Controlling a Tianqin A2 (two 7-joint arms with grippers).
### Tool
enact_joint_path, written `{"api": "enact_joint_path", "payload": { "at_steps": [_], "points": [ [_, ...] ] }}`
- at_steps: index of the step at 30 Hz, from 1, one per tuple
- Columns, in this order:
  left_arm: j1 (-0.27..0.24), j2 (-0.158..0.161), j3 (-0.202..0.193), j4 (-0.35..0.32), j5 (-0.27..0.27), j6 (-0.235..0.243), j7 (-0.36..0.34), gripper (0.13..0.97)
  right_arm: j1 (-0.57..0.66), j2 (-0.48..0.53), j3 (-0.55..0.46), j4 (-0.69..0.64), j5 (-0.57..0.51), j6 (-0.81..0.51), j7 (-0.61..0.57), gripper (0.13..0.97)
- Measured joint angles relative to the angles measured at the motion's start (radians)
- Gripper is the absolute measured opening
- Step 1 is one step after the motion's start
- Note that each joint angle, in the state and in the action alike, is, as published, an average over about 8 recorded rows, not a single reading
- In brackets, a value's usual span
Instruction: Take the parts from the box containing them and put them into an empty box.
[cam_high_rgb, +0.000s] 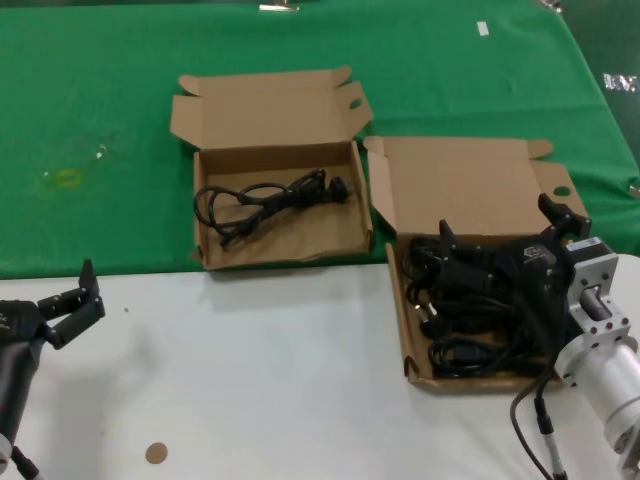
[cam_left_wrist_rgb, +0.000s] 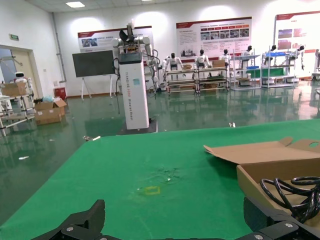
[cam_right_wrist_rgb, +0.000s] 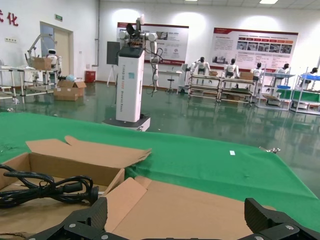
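The longer cardboard box (cam_high_rgb: 408, 340) stands at the right, full of several tangled black cables (cam_high_rgb: 465, 310). Its broad lid (cam_high_rgb: 470, 185) lies open behind it, with a round hole near one corner. My right gripper (cam_high_rgb: 498, 217) hangs open over the back of this box, nothing between its fingers; the right wrist view shows that lid (cam_right_wrist_rgb: 200, 200) between them. The squarer box (cam_high_rgb: 205, 235) with the oval slot in its lid stands to the left on the green cloth and holds one black cable (cam_high_rgb: 265, 198). My left gripper (cam_high_rgb: 68, 290) is open at the near left.
The right box straddles the line between the green cloth (cam_high_rgb: 100, 120) and the white table (cam_high_rgb: 250, 380). A small brown disc (cam_high_rgb: 156, 453) lies near the front edge. A yellowish mark (cam_high_rgb: 68, 178) shows on the cloth at the far left.
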Motion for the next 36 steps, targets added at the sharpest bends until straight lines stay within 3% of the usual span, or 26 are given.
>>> {"api": "enact_joint_path", "payload": {
  "at_steps": [36],
  "points": [
    [0.000, 0.000, 0.000, 0.000, 0.000, 0.000, 0.000, 0.966, 0.000, 0.000, 0.000, 0.000, 0.000, 0.000, 0.000, 0.966]
  ]
}}
